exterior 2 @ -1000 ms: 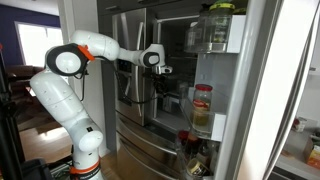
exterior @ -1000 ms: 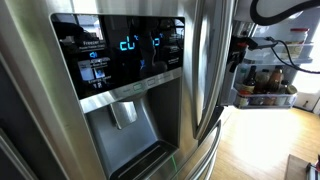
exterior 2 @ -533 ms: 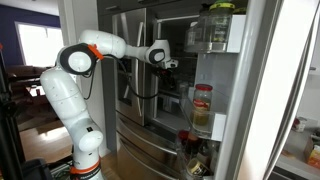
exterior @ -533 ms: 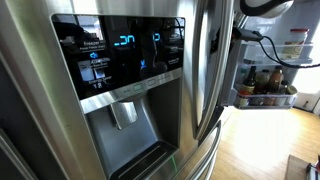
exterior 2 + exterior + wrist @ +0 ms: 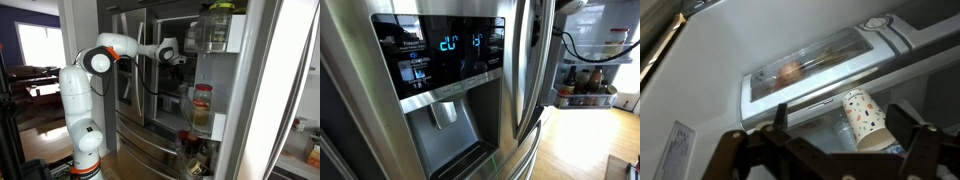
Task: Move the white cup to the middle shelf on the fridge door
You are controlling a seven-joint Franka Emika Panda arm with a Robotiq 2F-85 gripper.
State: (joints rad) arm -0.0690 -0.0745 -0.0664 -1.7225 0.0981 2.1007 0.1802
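At the open fridge, the gripper (image 5: 172, 56) has reached further in, jaws wide.
The cup (image 5: 865, 118) shows tilted ahead between the fingers (image 5: 910, 130), under a clear drawer (image 5: 815, 68); bottles (image 5: 585, 82) fill a door bin (image 5: 582, 100).

soft daylight from window (image 5: 33, 45); blue glow on dispenser panel (image 5: 440, 50); wrist view hazy, slightly blurred.

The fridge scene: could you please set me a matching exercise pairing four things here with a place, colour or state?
Things:
1. dispenser panel
2. sauce bottles
3. white cup
4. jar

Descriptions:
A. has a red lid
B. stands below a clear-fronted compartment
C. glows blue
D. packed in a door bin

Pairs: 1-C, 2-D, 3-B, 4-A
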